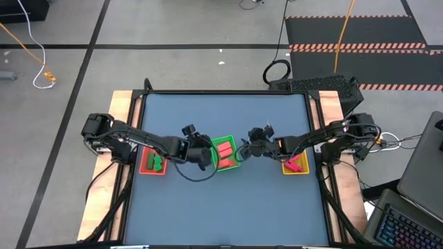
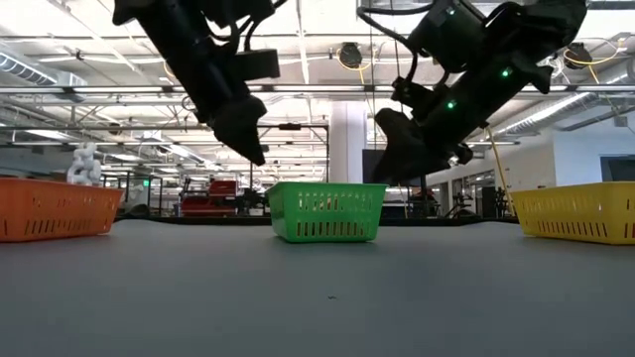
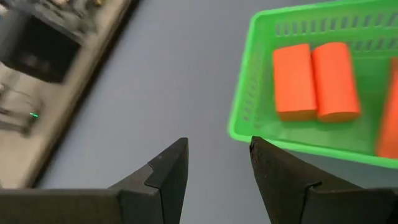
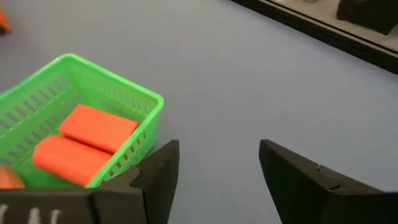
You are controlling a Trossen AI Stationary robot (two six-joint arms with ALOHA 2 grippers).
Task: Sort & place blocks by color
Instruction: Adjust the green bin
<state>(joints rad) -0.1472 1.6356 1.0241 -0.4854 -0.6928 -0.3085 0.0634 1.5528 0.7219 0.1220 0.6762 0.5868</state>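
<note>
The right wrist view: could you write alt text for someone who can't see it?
The right gripper hangs open and empty above a bare blue-grey table, beside a green basket holding salmon-orange blocks.

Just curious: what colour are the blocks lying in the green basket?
Salmon-orange blocks, clearest in the left wrist view.
</note>
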